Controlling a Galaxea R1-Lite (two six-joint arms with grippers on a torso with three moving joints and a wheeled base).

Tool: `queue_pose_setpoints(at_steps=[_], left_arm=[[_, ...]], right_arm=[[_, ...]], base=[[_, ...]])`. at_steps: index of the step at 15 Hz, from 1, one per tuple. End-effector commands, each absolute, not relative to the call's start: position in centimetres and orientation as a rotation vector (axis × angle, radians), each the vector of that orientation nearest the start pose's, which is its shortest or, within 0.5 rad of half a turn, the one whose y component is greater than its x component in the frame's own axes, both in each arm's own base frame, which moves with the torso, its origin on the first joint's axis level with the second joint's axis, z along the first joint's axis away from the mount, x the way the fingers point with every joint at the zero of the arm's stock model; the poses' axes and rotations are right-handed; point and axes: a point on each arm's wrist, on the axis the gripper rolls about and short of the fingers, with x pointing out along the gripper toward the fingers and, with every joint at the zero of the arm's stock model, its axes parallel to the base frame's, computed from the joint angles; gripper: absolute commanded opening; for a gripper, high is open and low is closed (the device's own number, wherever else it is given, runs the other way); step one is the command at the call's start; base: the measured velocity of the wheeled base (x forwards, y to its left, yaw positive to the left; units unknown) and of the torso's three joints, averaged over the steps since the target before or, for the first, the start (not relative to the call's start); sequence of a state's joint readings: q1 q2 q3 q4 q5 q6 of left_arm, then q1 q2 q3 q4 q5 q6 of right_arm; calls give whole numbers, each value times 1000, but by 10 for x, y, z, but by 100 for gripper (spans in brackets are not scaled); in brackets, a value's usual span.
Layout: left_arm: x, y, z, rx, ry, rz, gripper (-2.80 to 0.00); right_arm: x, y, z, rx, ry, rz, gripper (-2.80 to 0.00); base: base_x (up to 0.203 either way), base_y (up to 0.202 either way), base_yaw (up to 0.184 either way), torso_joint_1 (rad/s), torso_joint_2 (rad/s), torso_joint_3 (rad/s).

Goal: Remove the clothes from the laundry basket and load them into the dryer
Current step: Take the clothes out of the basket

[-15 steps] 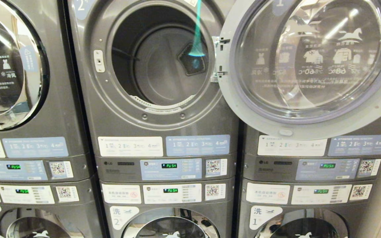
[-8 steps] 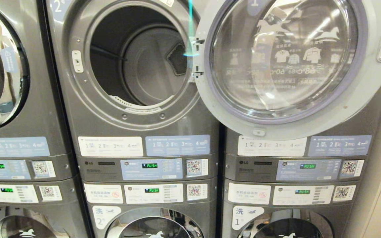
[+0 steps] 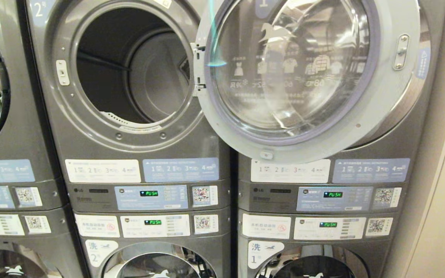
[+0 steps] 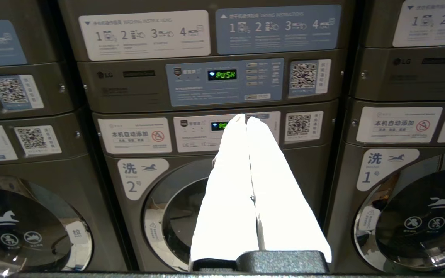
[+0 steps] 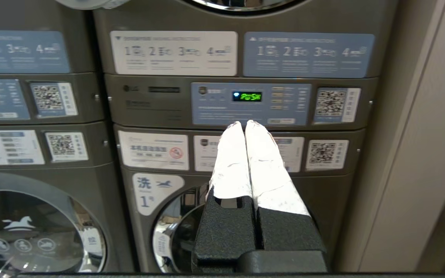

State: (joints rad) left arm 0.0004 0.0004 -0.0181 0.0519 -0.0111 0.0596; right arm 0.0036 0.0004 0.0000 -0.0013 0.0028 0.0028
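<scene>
Stacked laundromat machines fill the view; the dryer (image 3: 129, 73) gapes, door (image 3: 307, 77) swung aside for loading, while the left pincer (image 4: 245, 119) and right pincer (image 5: 244, 124) are pressed closed, empty.

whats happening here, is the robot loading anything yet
Not yet. The robot faces a row of stacked laundry machines; the dryer marked 2 stands with its door swung open to the right, and what shows of its drum looks empty. Neither arm is handling anything: the left gripper and right gripper are both shut and empty, held low in front of the washers. No basket or clothes are in view.
</scene>
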Motion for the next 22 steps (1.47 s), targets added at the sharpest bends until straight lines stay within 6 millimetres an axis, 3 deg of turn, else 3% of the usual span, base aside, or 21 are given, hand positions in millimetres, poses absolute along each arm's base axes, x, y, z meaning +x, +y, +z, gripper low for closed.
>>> queue_pose_setpoints(at_steps=[1,22], left_arm=[[-24,0,75,58,32,-12,-280],[-24,0,75,43,23,-7,-280]], right_arm=[[-23,0,76,3,-3,6,-280],[-23,0,76,0,-2,8,-280]], base=[[0,-140,-1,6,-1,2],[0,-3,0,0,0,0]])
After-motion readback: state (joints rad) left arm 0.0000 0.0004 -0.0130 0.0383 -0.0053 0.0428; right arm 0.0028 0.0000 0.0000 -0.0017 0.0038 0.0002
